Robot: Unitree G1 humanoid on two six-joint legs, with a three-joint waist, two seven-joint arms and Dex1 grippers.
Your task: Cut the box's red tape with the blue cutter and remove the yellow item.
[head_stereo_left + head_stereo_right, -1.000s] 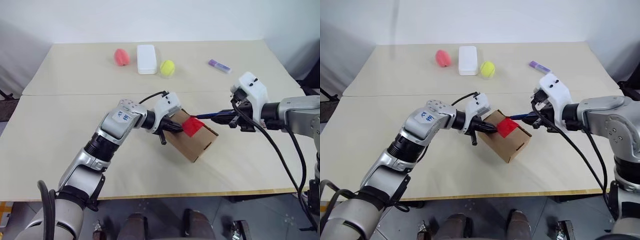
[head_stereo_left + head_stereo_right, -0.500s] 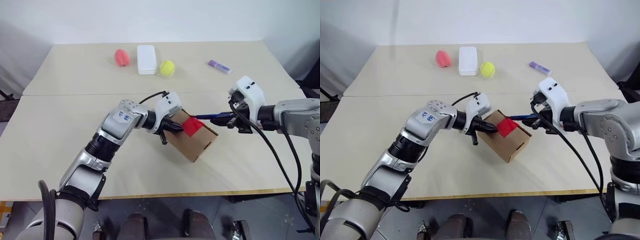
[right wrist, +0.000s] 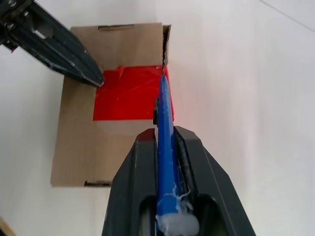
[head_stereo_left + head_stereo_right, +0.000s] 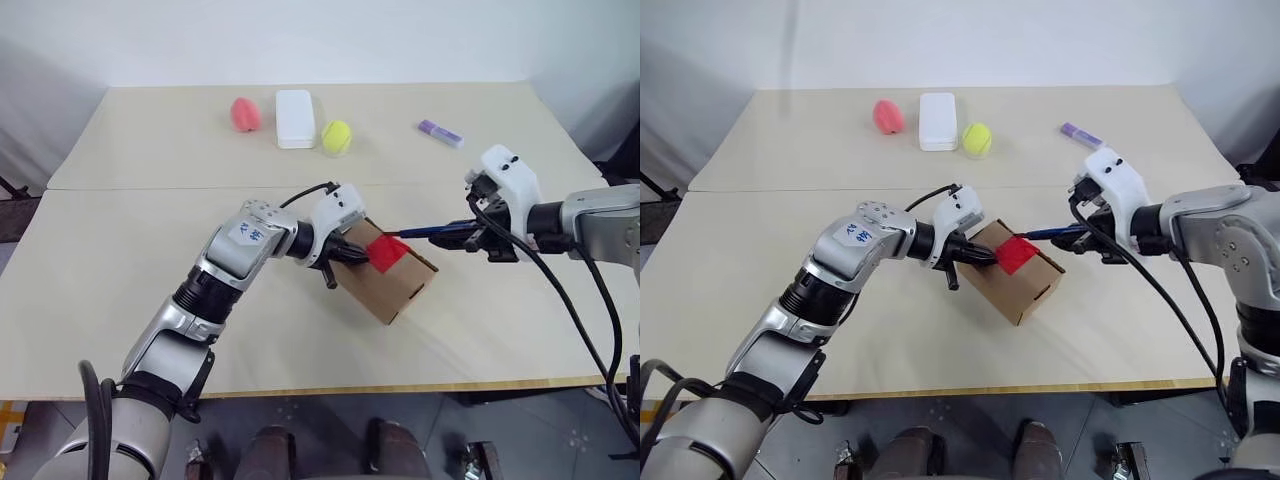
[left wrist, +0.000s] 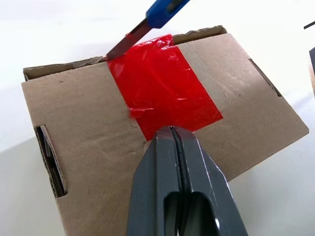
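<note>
Robotics lab test area: pale beige worktop of two abutting panels against plain white wall; sparse test props laid out in far row — pink egg shape, white case, tennis ball, purple marker; grey floor below.

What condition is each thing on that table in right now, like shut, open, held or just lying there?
box: closed, taped.
red tape: stuck on, blade at its edge.
blue cutter: held, blade out.
left claw: shut, pressing the box.
right claw: gripping the cutter.
</note>
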